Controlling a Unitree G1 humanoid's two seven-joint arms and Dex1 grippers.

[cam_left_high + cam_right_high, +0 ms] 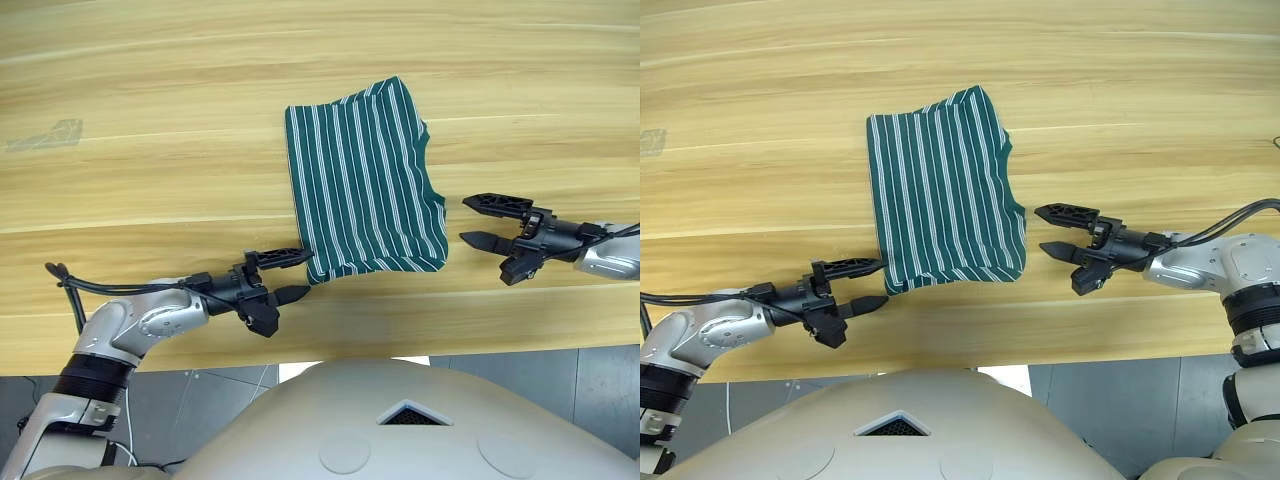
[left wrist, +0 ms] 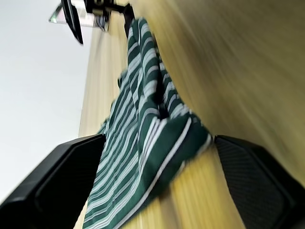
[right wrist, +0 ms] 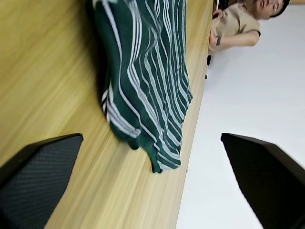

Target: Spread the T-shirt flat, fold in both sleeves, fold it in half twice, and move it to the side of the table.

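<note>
L claw (image 1: 308, 273) wide round T-shirt (image 1: 365, 180) corner, R claw (image 1: 464, 219) wide (just beside hem)

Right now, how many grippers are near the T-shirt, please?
2. The left gripper is open around the near left corner of the T-shirt; the right gripper is open beside its near right corner.

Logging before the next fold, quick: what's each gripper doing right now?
Left gripper: open, the T-shirt near corner between its fingers, not clamped.
Right gripper: open, empty, beside the T-shirt.
</note>
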